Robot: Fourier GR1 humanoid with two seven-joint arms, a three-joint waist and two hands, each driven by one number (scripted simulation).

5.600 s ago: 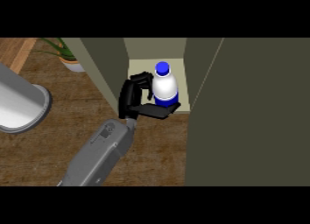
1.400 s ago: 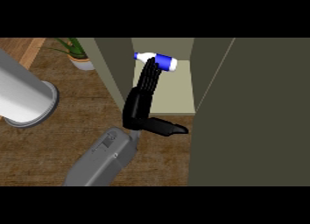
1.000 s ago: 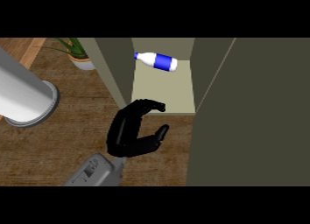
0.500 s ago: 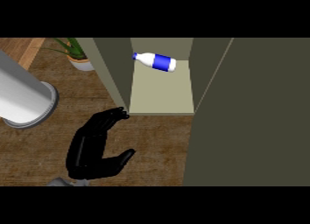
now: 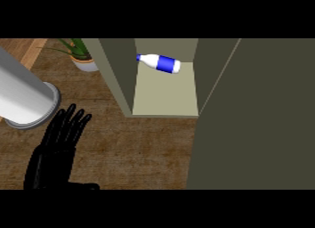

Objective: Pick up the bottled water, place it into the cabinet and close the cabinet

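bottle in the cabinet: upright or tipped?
Tipped. The bottled water lies on its side at the back of the cabinet shelf, cap end pointing left, blue label facing up.

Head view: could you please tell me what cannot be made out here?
- Left hand: no hand shows apart from the open one at lower left.
- Cabinet depth: its top is cut off by the upper edge.
- Cabinet door: runs past the right edge; no handle shows.
- Bottled water: label too small.
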